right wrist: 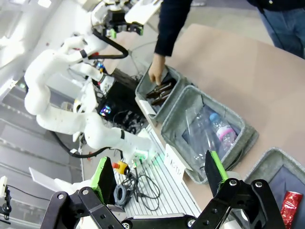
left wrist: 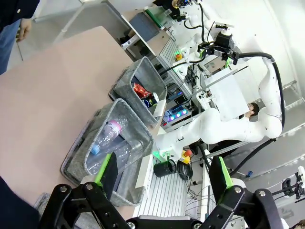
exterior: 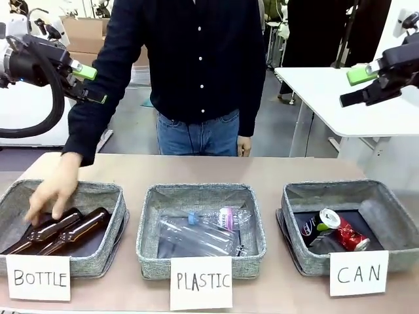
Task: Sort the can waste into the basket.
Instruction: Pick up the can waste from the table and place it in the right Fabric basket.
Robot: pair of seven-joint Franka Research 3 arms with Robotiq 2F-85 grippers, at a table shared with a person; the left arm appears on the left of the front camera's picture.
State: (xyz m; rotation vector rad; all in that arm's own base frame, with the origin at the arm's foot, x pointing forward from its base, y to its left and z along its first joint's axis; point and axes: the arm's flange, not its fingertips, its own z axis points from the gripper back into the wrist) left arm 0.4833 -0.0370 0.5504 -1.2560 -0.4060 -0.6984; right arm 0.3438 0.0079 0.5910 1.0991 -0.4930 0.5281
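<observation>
At the lower right of the front view, the basket (exterior: 380, 203) signed "CAN" sits on the worktop (exterior: 262, 167). Inside it, the red can (exterior: 345, 232) lies tilted against the black can (exterior: 313, 227), apparently touching. The left pincer (exterior: 90, 84) hangs at the upper left, its fingers apart and empty; the right pincer (exterior: 357, 85) at the upper right is likewise spread and empty. At lower left, a person's hand (exterior: 55, 190) rests on brown bottles (exterior: 62, 232) in the "BOTTLE" basket (exterior: 105, 196).
</observation>
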